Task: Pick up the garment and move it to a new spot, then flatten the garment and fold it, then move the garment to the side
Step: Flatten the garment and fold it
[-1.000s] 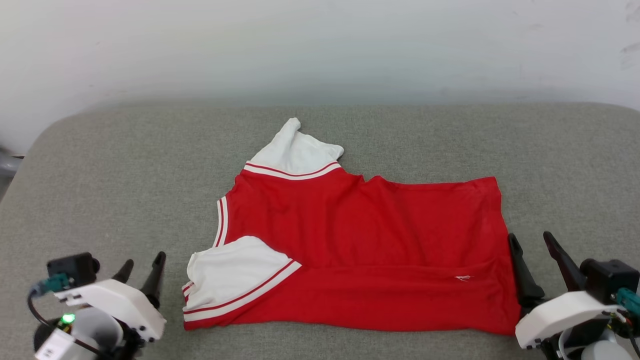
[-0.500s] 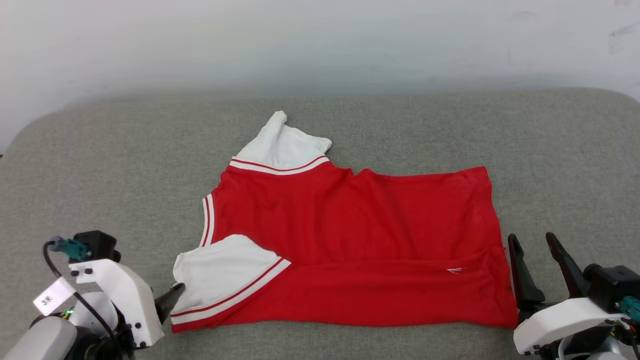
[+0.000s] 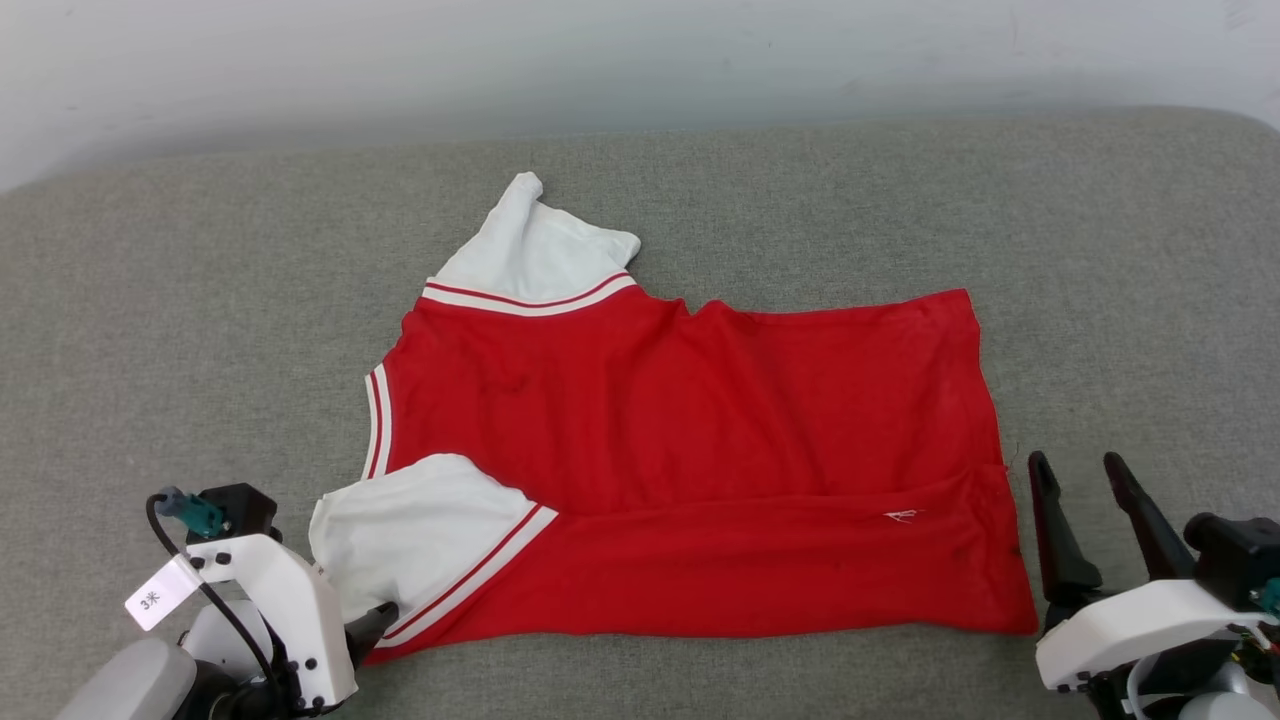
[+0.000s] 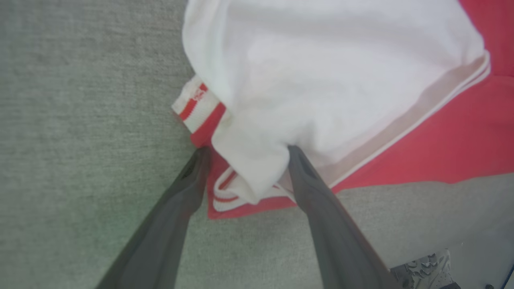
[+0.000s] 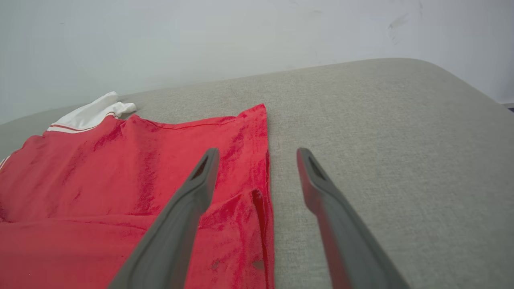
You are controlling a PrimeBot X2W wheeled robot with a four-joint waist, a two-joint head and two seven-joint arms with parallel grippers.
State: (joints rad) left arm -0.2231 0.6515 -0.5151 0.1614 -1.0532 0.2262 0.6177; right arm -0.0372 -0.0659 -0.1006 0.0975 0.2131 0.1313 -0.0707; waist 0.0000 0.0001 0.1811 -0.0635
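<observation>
on grey padding (image 3: 150,300), garment (image 3: 700,430) (red) spread

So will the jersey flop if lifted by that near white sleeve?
Probably floppy: the jersey lies creased, its sleeve bunched between the fingers of the open left gripper. Likely light: thin cloth. It may drag on the textured cushion.

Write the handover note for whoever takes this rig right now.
Garment: spread on the grey cushion, mostly flat; far sleeve rumpled, near sleeve lying over the red body.
Left gripper: open, fingers astride the near sleeve's bunched corner, not closed on it.
Right gripper: open at the right-hand hem, one finger over red cloth, the other over cushion; holds nothing.
Done: laid out.
Left: fold it, then move it aside.
</observation>
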